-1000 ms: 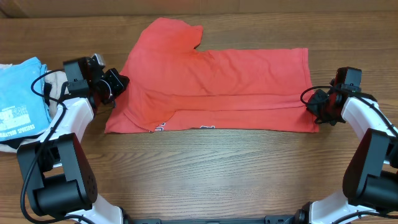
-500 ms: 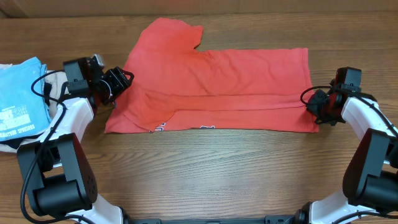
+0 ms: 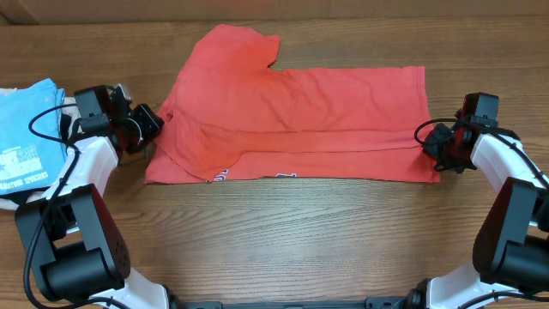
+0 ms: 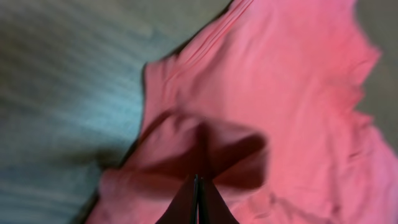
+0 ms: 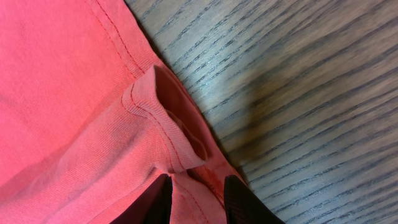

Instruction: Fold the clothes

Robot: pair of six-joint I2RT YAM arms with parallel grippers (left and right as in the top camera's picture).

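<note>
The coral-red T-shirt lies flat across the table, folded lengthwise, with a bit of white lettering showing at its front left edge. My left gripper is at the shirt's left side, shut and empty above the fabric. In the left wrist view the cloth lies below the closed jaws. My right gripper is at the shirt's front right corner. In the right wrist view its fingers are part open at the stitched hem.
A light blue printed tee lies folded at the far left edge, on top of a pale beige garment. Bare wooden tabletop stretches in front of the shirt.
The left gripper stayed shut at the shirt's left edge and moved left a little. The right gripper has not moved.
</note>
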